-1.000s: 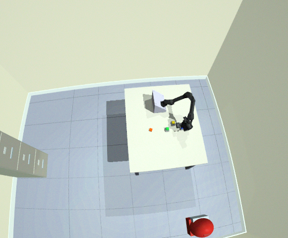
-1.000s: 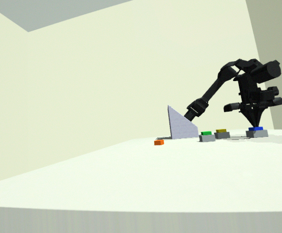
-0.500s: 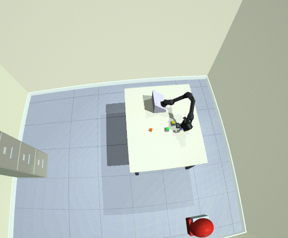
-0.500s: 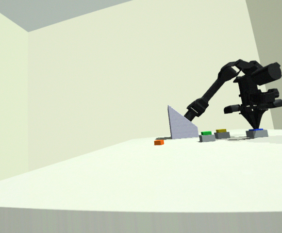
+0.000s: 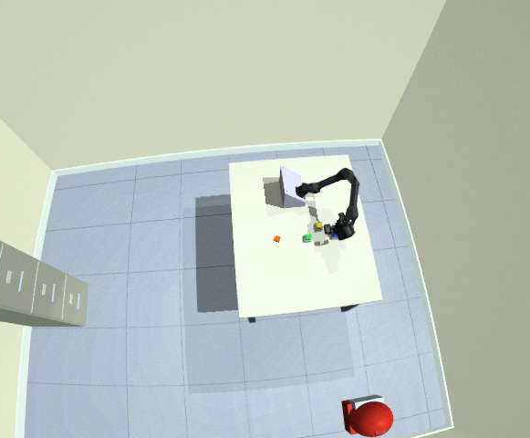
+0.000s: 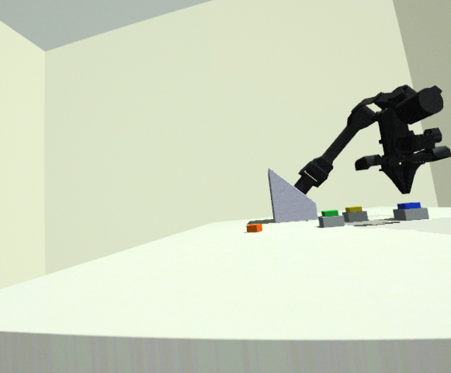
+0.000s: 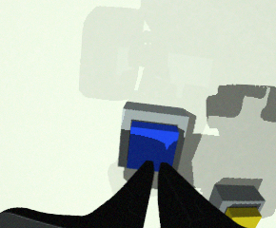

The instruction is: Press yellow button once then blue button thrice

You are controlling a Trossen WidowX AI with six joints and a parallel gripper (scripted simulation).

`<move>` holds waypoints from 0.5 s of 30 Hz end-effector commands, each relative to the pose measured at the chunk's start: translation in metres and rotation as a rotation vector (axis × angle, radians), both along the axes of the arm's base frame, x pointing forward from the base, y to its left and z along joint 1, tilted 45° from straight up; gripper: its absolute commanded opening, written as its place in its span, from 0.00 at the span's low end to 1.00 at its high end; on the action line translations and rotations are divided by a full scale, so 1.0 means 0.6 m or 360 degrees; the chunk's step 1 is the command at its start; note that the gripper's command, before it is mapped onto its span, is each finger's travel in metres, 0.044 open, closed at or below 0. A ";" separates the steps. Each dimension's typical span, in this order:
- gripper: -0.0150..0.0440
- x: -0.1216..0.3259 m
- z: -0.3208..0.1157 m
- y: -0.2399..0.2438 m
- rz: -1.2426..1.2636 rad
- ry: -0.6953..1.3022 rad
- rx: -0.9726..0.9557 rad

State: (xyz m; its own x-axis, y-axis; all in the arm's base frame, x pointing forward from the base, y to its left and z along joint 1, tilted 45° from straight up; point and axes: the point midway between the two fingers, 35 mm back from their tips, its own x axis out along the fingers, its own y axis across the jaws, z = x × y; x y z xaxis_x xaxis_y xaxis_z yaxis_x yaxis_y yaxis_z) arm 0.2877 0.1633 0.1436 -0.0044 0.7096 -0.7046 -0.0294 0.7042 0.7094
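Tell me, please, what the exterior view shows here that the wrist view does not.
Only the exterior view shows the green button, the orange block, the arm and the gap between the gripper and the blue button. Only the wrist view shows the shut fingers aligned over that button's near edge. Both show the blue and yellow button.

1. No text, label, brand, number or sign can be read in any view.
2. The caps of the blue button (image 7: 152, 143), yellow button (image 6: 353, 209) and green button (image 6: 329, 213) are plain.
3. The orange block (image 6: 254, 228) at the left carries no marking.
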 end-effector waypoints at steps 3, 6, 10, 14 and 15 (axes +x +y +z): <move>0.29 -0.001 0.001 0.003 0.0011 -0.0003 0.0005; 0.29 -0.001 -0.004 0.008 0.0011 -0.0003 0.0005; 0.29 -0.001 -0.012 0.016 0.0011 -0.0003 0.0005; 0.29 -0.001 -0.019 0.023 0.0011 -0.0003 0.0006; 0.29 -0.001 -0.021 0.025 0.0011 -0.0003 0.0006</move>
